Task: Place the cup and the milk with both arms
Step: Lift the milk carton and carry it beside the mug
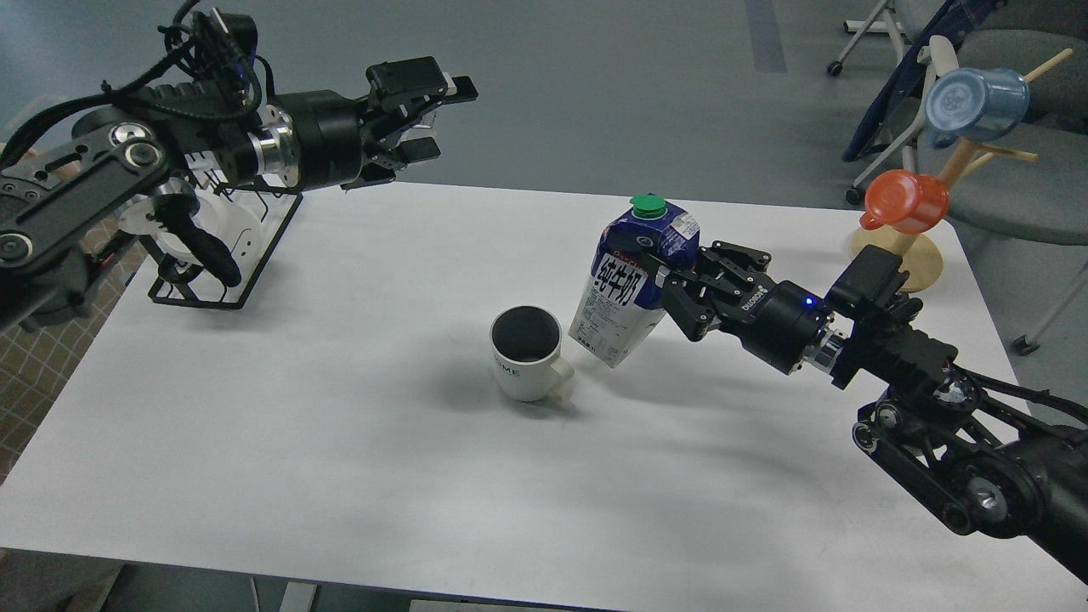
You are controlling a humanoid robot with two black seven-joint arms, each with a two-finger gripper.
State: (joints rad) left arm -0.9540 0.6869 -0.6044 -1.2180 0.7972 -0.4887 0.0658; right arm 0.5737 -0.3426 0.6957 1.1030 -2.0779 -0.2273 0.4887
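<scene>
A white cup (528, 354) with a dark inside stands upright on the white table (340, 442), handle to the right. My right gripper (671, 285) is shut on a blue and white milk carton (629, 285) with a green cap. It holds the carton tilted, just right of the cup and low over the table. My left gripper (429, 119) is open and empty, raised above the table's far left edge.
A black wire rack (225, 246) with white items stands at the table's far left. A wooden cup tree (914, 246) at the far right corner carries an orange cup (908, 201) and a blue cup (973, 104). Chairs stand beyond the table.
</scene>
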